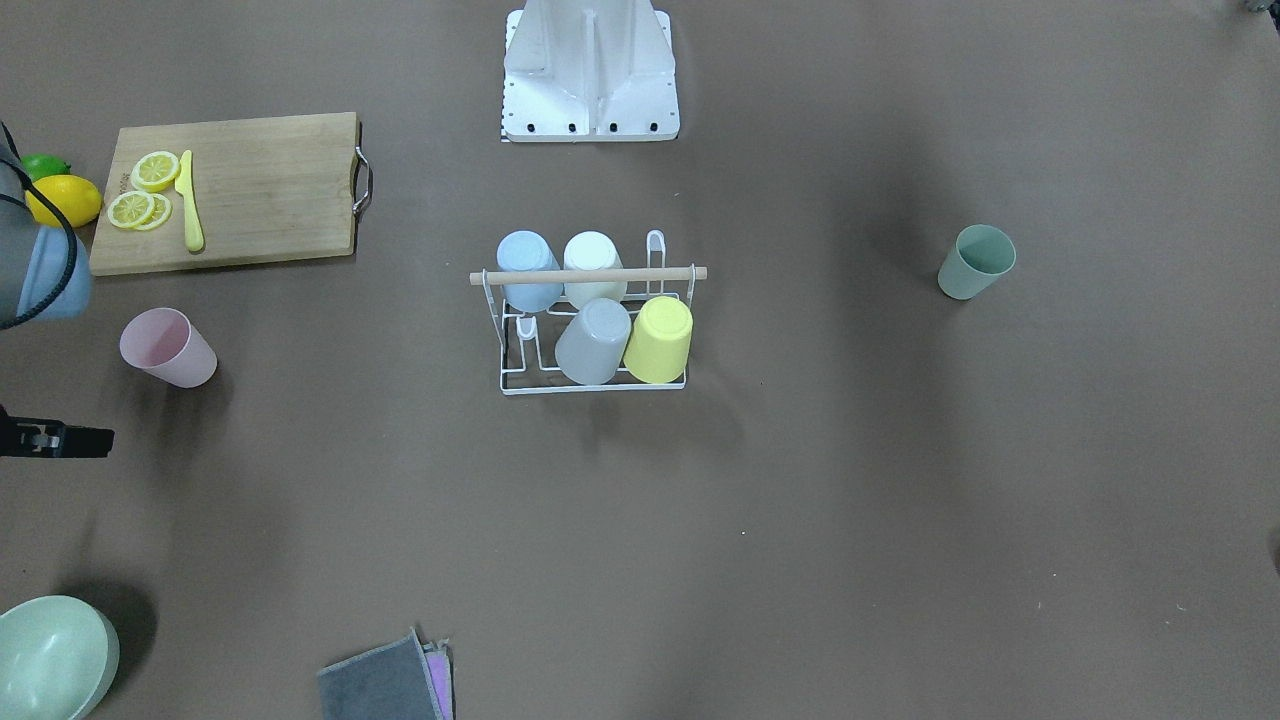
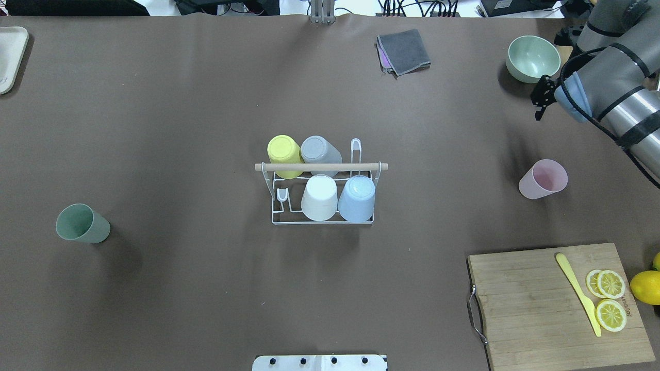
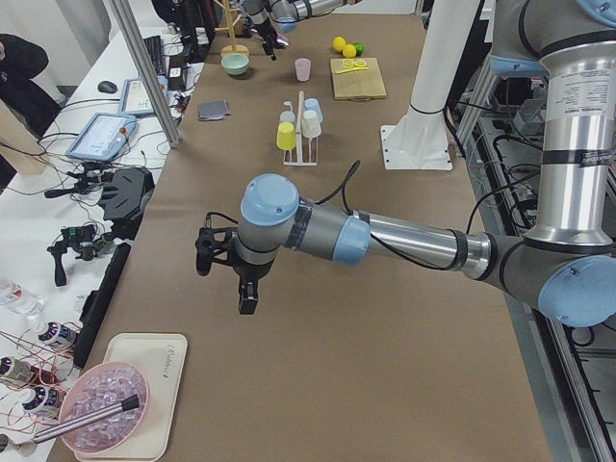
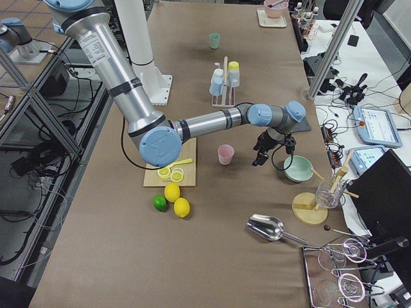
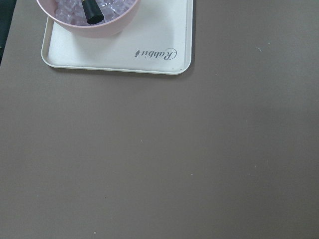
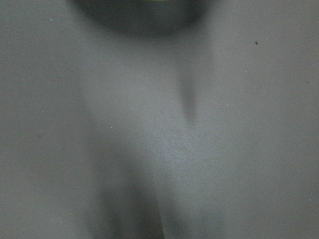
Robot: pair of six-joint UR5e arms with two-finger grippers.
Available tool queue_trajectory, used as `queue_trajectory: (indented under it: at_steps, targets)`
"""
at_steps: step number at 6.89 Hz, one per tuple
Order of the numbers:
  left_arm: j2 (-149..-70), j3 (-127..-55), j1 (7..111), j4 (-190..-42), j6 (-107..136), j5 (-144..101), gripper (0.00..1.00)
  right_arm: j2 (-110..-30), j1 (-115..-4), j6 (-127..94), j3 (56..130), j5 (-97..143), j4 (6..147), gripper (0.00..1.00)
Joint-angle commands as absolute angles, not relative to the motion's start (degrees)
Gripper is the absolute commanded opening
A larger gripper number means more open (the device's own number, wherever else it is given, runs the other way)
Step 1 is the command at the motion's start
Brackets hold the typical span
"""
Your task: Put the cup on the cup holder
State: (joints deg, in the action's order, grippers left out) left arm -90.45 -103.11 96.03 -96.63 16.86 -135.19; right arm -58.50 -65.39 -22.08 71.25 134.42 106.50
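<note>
Use right hand point(image 2: 540, 100); reach back toward robot base point(image 2: 319, 362) for upright pink cup point(image 2: 543, 179) nearby. Right hand is open; likewise left hand point(image 3: 226, 279).

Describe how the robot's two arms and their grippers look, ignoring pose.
Both the left arm and the right arm are silver metal tubes with rounded pale blue joint caps. A thin black cable runs beside the right arm, which also carries black bands. The left gripper and right gripper are black.
</note>
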Motion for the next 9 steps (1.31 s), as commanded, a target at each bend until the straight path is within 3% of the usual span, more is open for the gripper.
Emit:
queue_trajectory:
  at_steps: [1, 3, 5, 9]
  targets:
    - [-99.4, -104.8, 87.9, -94.1, 19.2, -135.0, 0.98, -54.9, -63.4, -19.3, 66.1, 134.5, 106.8, 1.00]
    - [-109.2, -102.0, 82.6, -85.7, 19.4, -134.9, 0.98, -52.3, -62.8, -11.1, 59.2, 138.4, 112.6, 0.99]
    - [-112.2, -99.9, 81.0, -73.5, 18.5, -129.5, 0.98, -51.7, -62.1, -6.8, 53.4, 145.1, 116.2, 0.99]
    - [-120.4, -90.2, 76.0, -61.4, 18.1, -127.9, 0.98, -49.8, -61.6, -1.4, 52.7, 144.1, 122.2, 0.99]
